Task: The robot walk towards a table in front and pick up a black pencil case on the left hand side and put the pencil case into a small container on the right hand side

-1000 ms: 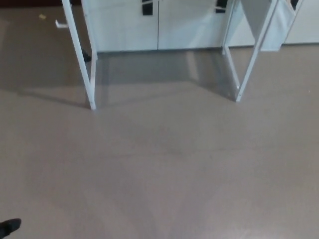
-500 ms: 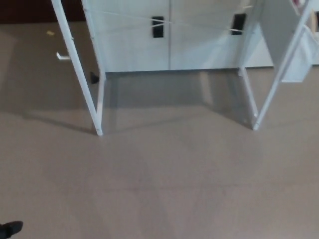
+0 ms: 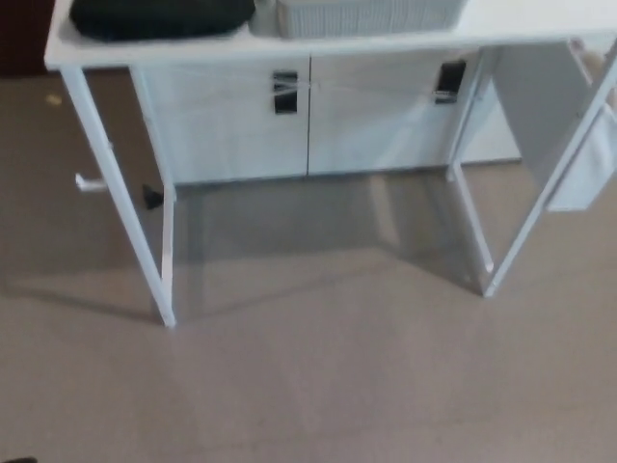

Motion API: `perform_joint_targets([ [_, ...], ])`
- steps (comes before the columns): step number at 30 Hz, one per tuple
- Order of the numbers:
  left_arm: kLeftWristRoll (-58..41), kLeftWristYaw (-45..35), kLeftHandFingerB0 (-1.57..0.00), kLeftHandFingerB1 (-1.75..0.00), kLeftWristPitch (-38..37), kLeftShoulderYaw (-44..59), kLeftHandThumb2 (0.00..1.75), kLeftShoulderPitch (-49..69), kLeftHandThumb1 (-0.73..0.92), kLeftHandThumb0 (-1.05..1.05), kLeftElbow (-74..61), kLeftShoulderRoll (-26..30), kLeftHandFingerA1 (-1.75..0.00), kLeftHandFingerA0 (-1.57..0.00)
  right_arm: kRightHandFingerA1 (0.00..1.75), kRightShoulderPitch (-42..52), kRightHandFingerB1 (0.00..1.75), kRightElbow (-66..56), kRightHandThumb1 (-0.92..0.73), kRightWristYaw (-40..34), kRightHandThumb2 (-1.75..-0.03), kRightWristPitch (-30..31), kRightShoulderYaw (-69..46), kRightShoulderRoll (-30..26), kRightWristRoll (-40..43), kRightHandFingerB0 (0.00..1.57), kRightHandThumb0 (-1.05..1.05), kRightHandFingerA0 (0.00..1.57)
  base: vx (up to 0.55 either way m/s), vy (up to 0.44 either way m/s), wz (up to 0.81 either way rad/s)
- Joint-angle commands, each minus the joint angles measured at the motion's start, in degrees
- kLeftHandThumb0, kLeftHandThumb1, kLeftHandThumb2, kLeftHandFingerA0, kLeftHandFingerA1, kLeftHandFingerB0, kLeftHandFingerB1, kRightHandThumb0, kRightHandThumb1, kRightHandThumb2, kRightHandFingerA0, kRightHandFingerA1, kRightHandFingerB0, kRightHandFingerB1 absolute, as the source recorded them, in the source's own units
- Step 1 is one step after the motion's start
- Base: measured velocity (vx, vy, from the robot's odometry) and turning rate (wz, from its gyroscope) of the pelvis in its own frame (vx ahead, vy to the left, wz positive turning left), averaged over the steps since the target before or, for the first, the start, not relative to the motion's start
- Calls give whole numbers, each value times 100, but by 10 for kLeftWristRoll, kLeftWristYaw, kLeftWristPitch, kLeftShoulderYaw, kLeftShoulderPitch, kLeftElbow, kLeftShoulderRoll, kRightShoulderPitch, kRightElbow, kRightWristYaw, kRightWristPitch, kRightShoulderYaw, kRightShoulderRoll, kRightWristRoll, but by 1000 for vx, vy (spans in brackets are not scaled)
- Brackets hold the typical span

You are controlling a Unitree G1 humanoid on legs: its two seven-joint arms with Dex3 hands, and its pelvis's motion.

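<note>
At twelve o'clock, a white table (image 3: 289, 46) is filling the upper frame. On it, the black case (image 3: 159, 17) is lying at eleven o'clock, just beside the grey basket (image 3: 366, 15) at twelve. Neither hand is showing, so I cannot tell the fingers' state.

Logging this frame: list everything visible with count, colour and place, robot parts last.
table: one, white top and white legs, across the top of the head view
pencil case: one, black, on the table top at its left end, partly cut off by the top edge
container: one, light grey, ribbed sides, on the table top just right of the pencil case, also cut off at the top edge
cabinet: one, white, two doors with dark handles, behind the table
floor: grey-brown, fills the lower part of the view
small yellowish scrap: one, on the floor at far left
robot hands: neither shows in this view
</note>
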Motion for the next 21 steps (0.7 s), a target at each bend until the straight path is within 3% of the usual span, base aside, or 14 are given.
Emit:
perform_joint_targets([
  [1, 9, 1, -35, -39, -6, -6, 59, 13, 46, -21, 3, 6, -47, -52, 50, 3, 39, 13, -58, 3, -58, -8, -7, -7, 10, 41, -33, 66, 162, 124, 4],
  [5, 11, 8, -36, -39, -5, -11, 58, 14, 46, -20, 4, 5, -47, -53, 48, 9, 38, 4, -59, 6, -58, -11, -8, -8, 11, 40, -35, 64, 165, 40, 6],
  [6, 12, 7, -38, -36, -8, -12, 54, 14, 51, -16, 4, 6, -45, -57, 58, 11, 48, 6, -47, 7, -74, -11, -9, -8, 12, 36, -43, 57, 116, -53, 7],
  [8, 16, 7, -38, -36, -13, -16, 55, 16, 51, -17, 3, 7, -45, -56, 59, 14, 48, 9, -46, 7, -75, -12, -11, -7, 14, 35, -44, 59, 176, -83, 8],
  [9, 14, 8, -39, -37, -13, -15, 55, 14, 50, -17, 4, 6, -46, -56, 50, 13, 38, 10, -57, 6, -57, -9, -12, -7, 14, 42, -36, 66, 241, -135, 17],
  [21, 6, -4, -36, -40, -9, -13, 58, 15, 45, -20, 5, 7, -47, -52, 54, 17, 39, 5, -57, 4, -57, -9, -13, -4, 17, 43, -34, 70, 163, -42, -4],
])
